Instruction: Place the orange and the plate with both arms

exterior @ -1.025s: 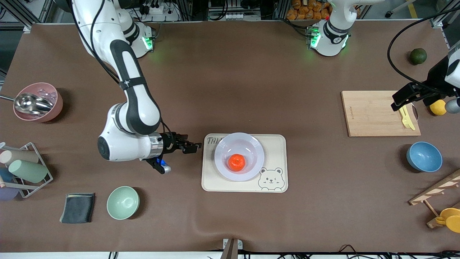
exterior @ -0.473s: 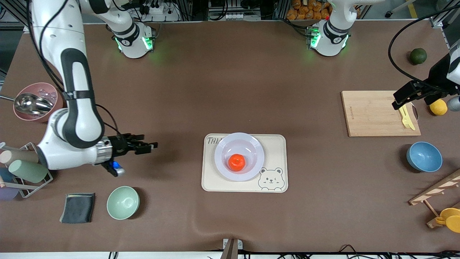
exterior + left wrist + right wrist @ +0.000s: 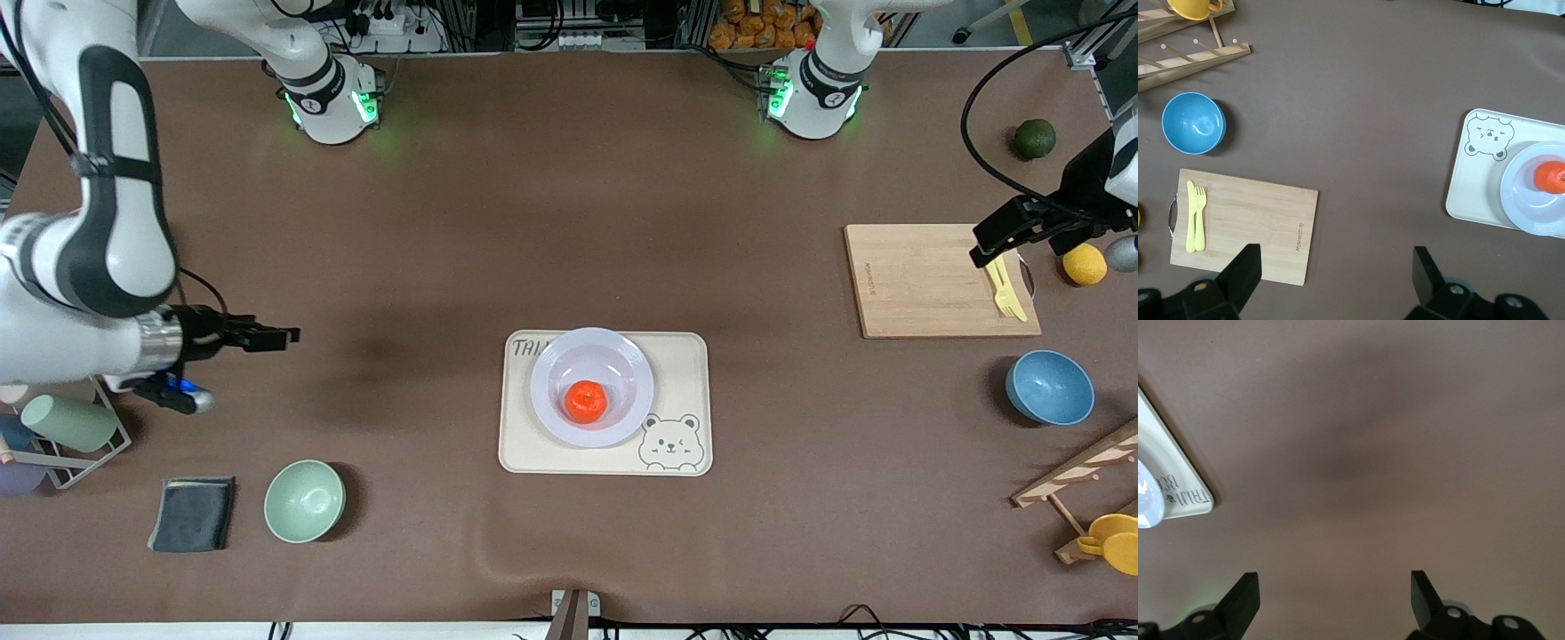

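The orange (image 3: 586, 401) lies in the pale plate (image 3: 592, 356), which rests on the cream bear tray (image 3: 685, 356) at the table's middle. The left wrist view shows the orange (image 3: 1551, 177), the plate (image 3: 1525, 200) and the tray (image 3: 1471, 193) too. My right gripper (image 3: 283, 337) hangs open and empty over bare table, well off the tray toward the right arm's end; its wrist view shows its open gripper (image 3: 1335, 583) and one tray corner (image 3: 1178, 490). My left gripper (image 3: 985, 249) is open and empty over the end of the cutting board, with its fingers spread in the left wrist view (image 3: 1336, 257).
A wooden cutting board (image 3: 925, 280) carries yellow cutlery (image 3: 1006, 292). A lemon (image 3: 1085, 264), a dark green fruit (image 3: 1035, 139) and a blue bowl (image 3: 1049, 387) sit near it. A mint bowl (image 3: 304, 500), dark cloth (image 3: 193, 513) and cup rack (image 3: 62, 427) occupy the right arm's end.
My right arm has swung away from the tray's edge toward its own end of the table, gripper open throughout. The left arm has barely shifted. Orange and plate stay put.
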Tool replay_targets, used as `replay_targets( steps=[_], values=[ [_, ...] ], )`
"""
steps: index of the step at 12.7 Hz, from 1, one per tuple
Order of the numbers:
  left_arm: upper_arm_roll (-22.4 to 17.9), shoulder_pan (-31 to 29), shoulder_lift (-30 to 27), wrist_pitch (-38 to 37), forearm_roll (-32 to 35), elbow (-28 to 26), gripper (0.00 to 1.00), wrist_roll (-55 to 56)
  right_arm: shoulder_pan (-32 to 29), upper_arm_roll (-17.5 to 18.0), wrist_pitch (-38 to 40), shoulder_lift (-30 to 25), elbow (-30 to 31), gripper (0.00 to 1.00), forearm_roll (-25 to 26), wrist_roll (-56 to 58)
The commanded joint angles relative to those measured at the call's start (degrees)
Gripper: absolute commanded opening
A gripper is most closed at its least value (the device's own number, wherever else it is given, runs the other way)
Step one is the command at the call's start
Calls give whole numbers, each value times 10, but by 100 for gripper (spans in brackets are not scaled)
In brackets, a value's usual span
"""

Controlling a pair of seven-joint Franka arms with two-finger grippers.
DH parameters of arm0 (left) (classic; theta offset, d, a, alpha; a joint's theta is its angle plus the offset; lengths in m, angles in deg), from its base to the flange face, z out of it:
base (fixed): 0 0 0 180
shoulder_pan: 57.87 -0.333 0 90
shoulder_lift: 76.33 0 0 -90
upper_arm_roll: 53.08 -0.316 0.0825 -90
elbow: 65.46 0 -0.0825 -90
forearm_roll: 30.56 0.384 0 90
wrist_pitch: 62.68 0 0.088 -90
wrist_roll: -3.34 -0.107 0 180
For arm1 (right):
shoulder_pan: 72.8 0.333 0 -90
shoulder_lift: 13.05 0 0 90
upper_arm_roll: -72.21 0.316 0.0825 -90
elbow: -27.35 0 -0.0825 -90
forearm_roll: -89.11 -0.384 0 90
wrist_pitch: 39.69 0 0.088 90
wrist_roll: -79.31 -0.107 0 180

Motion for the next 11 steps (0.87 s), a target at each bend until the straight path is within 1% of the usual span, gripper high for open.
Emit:
replay_targets(
  steps=[1,2,3,4,6,7,9,11],
  values=[
    [1,-3,-7,-11,-7,2,100,-14,-55,35,7,-44,24,100,38,54],
    [2,-3,-7,-11,-7,2,100,-14,-80,49,9,-54,27,100,44,82],
    [1,-4,-7,-12,-7,1,100,-15,-97,62,18,-68,27,100,60,93],
    [1,-4,-7,-12,-7,1,100,-14,-103,68,23,-83,28,100,77,93],
    [2,-3,-8,-18,-7,1,100,-14,-102,69,35,-116,29,100,92,89],
    [2,-4,-17,-23,-7,-4,100,-13,-103,69,35,-134,29,100,100,90],
    [1,-4,-20,-25,-7,-7,100,-12,-93,69,35,-173,25,100,134,89],
    [3,-4,-21,-25,-7,-8,100,-12,-90,68,37,-200,28,100,142,89]
  ],
)
